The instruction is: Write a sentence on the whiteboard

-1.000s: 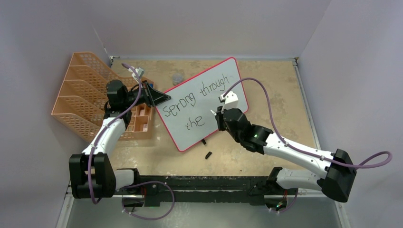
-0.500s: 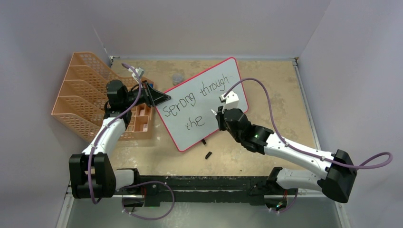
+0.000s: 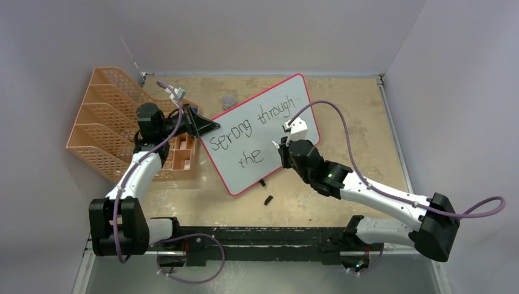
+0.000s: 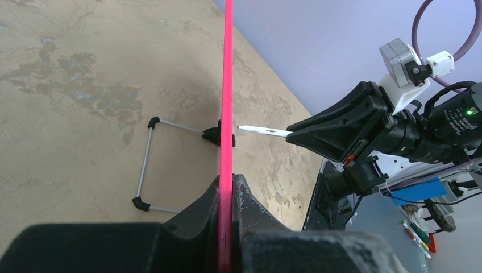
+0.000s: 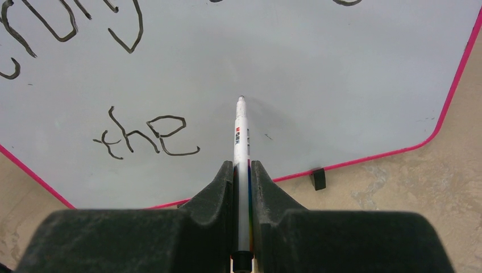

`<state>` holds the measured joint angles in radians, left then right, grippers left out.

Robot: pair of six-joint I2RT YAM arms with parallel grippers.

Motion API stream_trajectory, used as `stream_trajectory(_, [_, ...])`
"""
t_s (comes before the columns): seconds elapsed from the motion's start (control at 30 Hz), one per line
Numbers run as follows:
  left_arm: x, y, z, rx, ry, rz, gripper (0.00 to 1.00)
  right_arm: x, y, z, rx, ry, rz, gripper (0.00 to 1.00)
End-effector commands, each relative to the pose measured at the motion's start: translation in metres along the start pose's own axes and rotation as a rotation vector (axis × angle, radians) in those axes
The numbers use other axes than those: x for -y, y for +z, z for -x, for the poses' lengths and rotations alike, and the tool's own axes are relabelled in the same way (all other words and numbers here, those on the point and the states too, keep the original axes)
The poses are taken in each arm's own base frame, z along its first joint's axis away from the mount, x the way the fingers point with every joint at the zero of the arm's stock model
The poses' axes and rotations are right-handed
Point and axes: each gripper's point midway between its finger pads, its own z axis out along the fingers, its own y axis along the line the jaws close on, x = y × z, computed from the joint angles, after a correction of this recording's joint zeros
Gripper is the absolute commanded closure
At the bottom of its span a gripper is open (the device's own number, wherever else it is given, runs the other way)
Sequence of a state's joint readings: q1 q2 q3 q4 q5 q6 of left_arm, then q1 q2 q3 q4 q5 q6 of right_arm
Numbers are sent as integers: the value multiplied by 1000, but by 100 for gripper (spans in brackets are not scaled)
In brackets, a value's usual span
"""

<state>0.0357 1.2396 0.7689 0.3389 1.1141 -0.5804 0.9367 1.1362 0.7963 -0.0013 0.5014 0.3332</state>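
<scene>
I see nothing moved: left gripper (image 4: 226, 183) pinches whiteboard (image 3: 276, 98) rim, right gripper (image 5: 242, 168) pinches marker (image 5: 241, 132), tip 3 o'clock of unfinished sentence (image 5: 149, 137), stalled.

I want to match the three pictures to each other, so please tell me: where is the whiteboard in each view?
Top external: the whiteboard sits diagonally in the centre, between the two arms.
Left wrist: the whiteboard is edge-on, a vertical red-pink line in the left gripper's jaws.
Right wrist: the whiteboard fills the upper part, behind the marker.
Shared landmark: the right gripper holding the marker, at the board's face in every view.
</scene>
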Motion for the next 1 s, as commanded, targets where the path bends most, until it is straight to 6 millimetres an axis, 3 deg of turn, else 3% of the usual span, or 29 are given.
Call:
stream_trajectory(0.0, [11, 5, -6, -41, 36, -58, 100, -2, -4, 16, 54, 12, 20, 100])
stream_trajectory(0.97, [11, 5, -6, -43, 34, -61, 100, 3, -1, 14, 56, 26, 26, 100])
